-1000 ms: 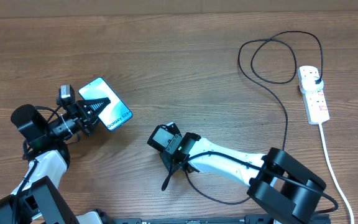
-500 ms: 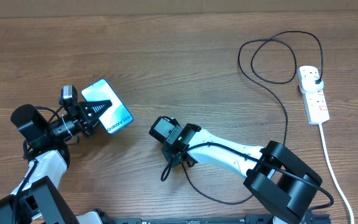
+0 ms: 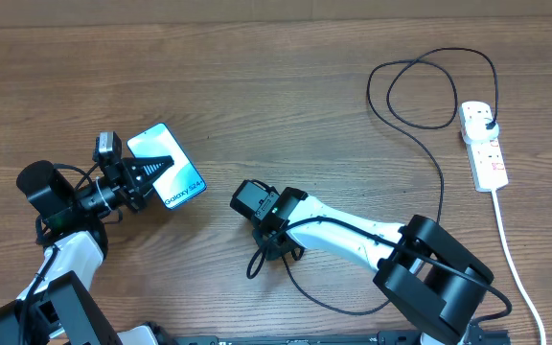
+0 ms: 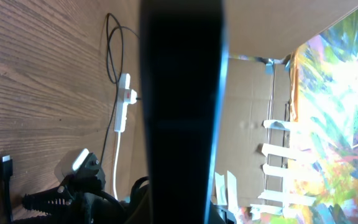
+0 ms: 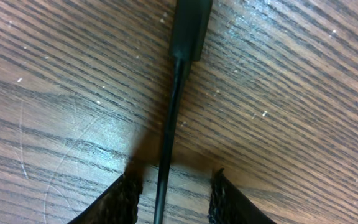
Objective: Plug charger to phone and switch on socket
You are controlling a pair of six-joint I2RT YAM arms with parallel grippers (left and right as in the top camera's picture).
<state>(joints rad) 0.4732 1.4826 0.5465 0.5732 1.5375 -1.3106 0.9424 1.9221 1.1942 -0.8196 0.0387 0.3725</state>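
"So, what's where?"
"Left gripper (image 3: 164, 166) clamps the black-edged, pale-screened smartphone (image 3: 188, 182) by the left edge of the wooden desk (image 3: 286, 105); right gripper (image 5: 174, 190), jaws parted, straddles the thin black charger cable (image 5: 173, 106) near the front edge, connector cropped."

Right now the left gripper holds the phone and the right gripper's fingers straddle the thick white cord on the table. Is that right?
No: the right gripper straddles the thin black charger cable, behind its connector tip, as the right wrist view shows. The thick white cord lies far off by the socket. The left gripper does hold the phone.
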